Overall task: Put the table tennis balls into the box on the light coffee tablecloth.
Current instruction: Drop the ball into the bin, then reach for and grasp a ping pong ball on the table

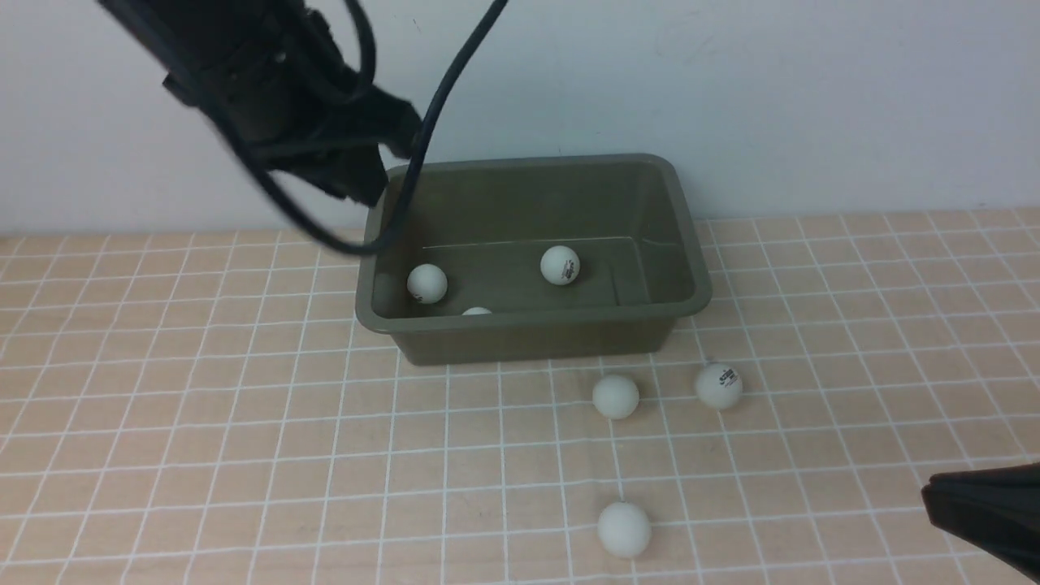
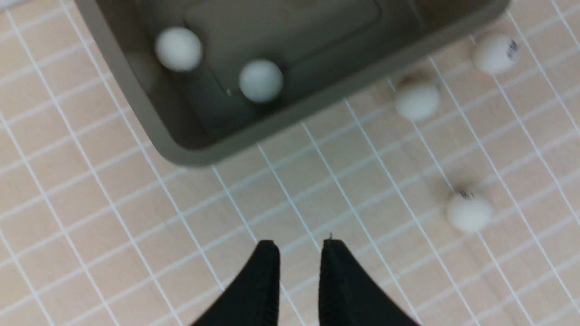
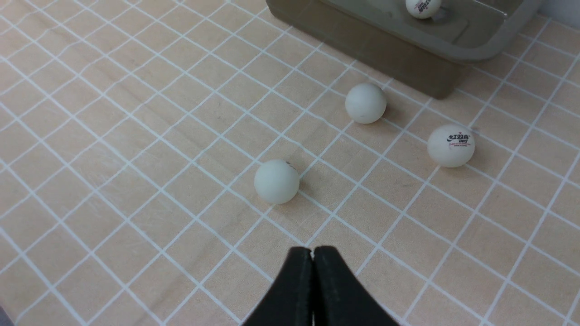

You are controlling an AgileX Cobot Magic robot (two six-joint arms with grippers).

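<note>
Widening my barely parted, empty left gripper (image 2: pixel 299 244) first, I'd squarely straddle the matte white plastic ball (image 2: pixel 417 100) beside the olive-green rectangular plastic box (image 2: pixel 195 156); my right gripper (image 3: pixel 311 249) is pressed together.

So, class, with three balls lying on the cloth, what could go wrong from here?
The right gripper is shut; lowered like that, it may knock the nearest ball rolling. The left arm's cable hangs above the rim of the box and might snag or drag it.
</note>
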